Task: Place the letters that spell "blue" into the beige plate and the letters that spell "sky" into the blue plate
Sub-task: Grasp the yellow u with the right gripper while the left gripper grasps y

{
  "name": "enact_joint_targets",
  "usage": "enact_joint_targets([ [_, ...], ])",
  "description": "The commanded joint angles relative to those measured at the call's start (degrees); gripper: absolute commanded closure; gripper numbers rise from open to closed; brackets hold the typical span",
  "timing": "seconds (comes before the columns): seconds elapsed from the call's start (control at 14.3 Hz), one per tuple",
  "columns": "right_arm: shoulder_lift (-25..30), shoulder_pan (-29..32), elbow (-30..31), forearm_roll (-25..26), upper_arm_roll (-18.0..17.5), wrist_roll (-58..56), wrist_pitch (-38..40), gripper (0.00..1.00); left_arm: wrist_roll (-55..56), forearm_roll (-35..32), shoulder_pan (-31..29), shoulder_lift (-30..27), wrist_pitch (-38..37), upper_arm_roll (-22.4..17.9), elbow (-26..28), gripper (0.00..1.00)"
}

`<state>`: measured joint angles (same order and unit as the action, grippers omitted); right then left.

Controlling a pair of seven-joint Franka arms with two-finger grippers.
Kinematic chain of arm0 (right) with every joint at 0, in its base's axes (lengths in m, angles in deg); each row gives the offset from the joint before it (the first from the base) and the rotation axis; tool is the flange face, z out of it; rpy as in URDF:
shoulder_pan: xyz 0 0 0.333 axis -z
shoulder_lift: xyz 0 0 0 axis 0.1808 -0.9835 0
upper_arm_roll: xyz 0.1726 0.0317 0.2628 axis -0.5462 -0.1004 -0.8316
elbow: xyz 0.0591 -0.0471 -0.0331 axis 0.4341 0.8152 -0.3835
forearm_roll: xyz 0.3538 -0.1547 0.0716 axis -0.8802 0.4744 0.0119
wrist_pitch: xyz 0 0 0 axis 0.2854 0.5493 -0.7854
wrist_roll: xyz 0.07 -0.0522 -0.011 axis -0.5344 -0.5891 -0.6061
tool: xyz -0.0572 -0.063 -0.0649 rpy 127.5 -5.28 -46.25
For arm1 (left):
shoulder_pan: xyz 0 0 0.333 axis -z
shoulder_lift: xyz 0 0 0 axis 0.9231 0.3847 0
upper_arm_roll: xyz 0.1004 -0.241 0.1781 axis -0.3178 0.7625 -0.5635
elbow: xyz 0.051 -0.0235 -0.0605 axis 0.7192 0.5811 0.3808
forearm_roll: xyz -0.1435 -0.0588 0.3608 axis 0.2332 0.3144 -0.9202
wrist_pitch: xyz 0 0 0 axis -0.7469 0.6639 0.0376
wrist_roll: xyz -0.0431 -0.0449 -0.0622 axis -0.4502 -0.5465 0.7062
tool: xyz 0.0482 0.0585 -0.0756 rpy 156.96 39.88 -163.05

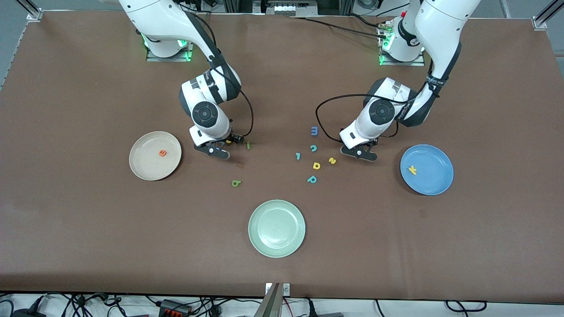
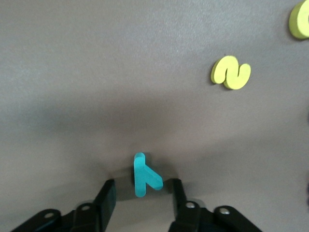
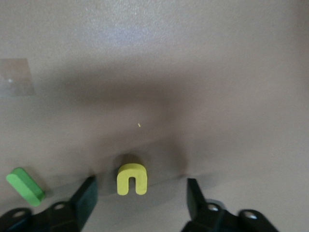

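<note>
Left wrist view | left gripper (image 2: 142, 200) straddled teal y (image 2: 145, 175), jaws apart | right gripper (image 3: 140, 200) apart around yellow u (image 3: 131, 179) | centre each letter before squeezing

- Table (image 1: 88, 246): plain brown.
- Plates: beige (image 1: 143, 169), blue (image 1: 434, 178), pale green (image 1: 276, 228).
- Letters: orange e (image 1: 163, 153), yellow k (image 1: 412, 170), yellow s (image 2: 231, 72), yellow u (image 3: 132, 179), teal y (image 2: 145, 176), dark green b (image 1: 236, 183), green l (image 3: 25, 185), blue m (image 1: 314, 130).
</note>
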<state>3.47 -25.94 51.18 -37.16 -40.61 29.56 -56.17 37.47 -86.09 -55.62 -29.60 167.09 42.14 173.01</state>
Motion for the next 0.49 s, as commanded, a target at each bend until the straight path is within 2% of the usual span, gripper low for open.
enact_joint_targets([
  [0.0,0.2,-0.3,0.2,-0.8,-0.1,1.1,-0.4,0.41,0.9,-1.2,-0.2,0.4,1.8,0.0,-0.2,0.5],
  [0.07,0.2,-0.3,0.2,-0.7,-0.1,1.0,-0.3,0.5,0.9,-1.3,-0.2,0.4,1.8,0.0,-0.2,0.57],
  [0.28,0.3,-0.3,0.1,-0.7,-0.3,0.5,-0.3,0.62,2.1,-1.3,-0.3,0.2,1.7,-0.1,-0.1,0.81],
  [0.42,0.4,-0.3,0.1,-0.6,-0.3,0.0,-0.3,0.67,1.9,-1.4,-0.7,-0.2,1.3,-0.1,-0.1,0.84],
])
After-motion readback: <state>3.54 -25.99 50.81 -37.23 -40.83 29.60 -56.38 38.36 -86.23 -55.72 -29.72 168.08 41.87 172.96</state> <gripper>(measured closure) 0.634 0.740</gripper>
